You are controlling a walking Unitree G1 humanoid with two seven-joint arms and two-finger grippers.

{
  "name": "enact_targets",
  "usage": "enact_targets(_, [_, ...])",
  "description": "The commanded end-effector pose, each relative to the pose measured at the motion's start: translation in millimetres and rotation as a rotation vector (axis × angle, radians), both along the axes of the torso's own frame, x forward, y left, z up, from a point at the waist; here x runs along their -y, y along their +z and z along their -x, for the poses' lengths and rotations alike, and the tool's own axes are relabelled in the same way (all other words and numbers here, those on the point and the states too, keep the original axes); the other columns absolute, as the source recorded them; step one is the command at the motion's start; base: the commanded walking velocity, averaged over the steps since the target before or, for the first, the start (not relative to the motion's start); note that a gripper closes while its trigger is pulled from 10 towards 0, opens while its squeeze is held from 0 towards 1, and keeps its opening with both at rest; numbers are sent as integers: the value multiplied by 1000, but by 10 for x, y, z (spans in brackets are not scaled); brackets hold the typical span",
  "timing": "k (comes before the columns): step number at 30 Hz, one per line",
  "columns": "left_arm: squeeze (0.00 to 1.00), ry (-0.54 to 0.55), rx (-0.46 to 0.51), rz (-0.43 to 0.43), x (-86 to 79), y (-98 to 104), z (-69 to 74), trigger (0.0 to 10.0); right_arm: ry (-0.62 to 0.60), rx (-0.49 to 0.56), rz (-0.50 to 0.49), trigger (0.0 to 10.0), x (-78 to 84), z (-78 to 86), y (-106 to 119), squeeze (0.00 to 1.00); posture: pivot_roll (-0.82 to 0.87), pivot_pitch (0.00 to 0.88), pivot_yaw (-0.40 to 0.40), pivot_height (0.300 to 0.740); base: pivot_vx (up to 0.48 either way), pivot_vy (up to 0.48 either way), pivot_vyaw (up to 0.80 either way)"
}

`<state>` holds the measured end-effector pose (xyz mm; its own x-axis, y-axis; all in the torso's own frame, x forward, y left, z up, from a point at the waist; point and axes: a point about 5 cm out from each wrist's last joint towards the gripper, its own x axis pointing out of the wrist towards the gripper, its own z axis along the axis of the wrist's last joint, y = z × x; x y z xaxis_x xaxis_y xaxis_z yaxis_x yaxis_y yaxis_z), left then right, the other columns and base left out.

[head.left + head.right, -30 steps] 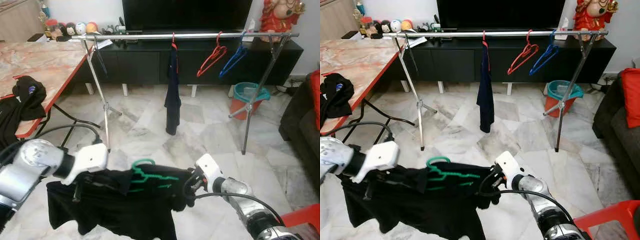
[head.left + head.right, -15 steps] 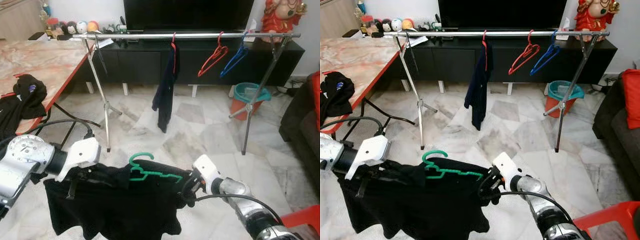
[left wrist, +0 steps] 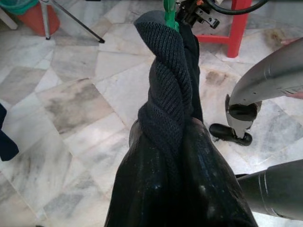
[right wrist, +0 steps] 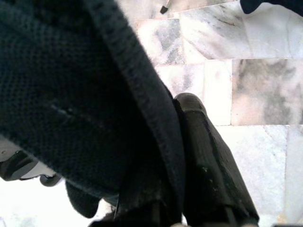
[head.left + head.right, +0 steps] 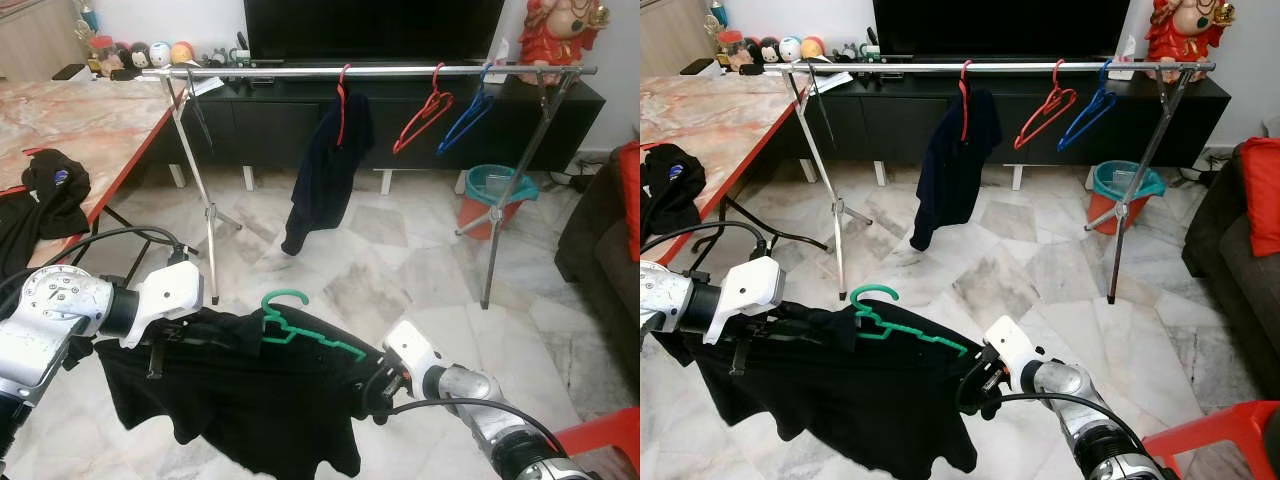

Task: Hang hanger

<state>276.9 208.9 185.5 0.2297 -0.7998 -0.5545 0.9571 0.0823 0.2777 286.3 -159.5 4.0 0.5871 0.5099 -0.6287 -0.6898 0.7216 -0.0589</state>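
Fitting the shirt onto the hanger

Both grippers, left [image 5: 160,345] and right [image 5: 372,390], have their jaws clamped on the shoulders of a black shirt [image 5: 250,400] draped on the green hanger [image 5: 300,325], low before the robot. Once it is fitted, best to lift level, keep the hook upright, and aim for the bare stretch of rail [image 5: 260,72].

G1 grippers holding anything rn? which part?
Both hold the black garment draped on the green hanger, one end each: left gripper at the garment's left shoulder, right gripper at its right shoulder.
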Motion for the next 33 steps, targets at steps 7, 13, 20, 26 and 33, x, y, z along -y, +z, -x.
enact_targets(7, [0, -91, 44, -24, 114, 51, 83, 10000, -72, -64, 94, 0, 246, 103, -127, 0, 43, 0, -4, 740, 0, 0, 0])
enact_targets(13, [0, -106, 16, -24, 236, -115, 109, 10000, -84, -29, 86, 10000, 250, 14, -40, 192, 41, 0, -3, 740, 0, 0, 0])
enact_targets(20, [0, -122, -5, -85, 273, -236, 129, 10000, -32, 26, 120, 10000, 284, -106, 111, 1000, 38, 0, 2, 740, 0, 0, 0])
enact_targets(26, [0, -149, -20, -95, 359, -296, 159, 10000, -43, 115, 122, 10000, 309, -293, 341, 1000, 34, 0, 4, 740, 0, 0, 0])
enact_targets(33, [0, -147, -11, -120, 391, -342, 152, 10000, 1, 134, 147, 10000, 316, -359, 444, 1000, 38, 0, 4, 740, 0, 0, 0])
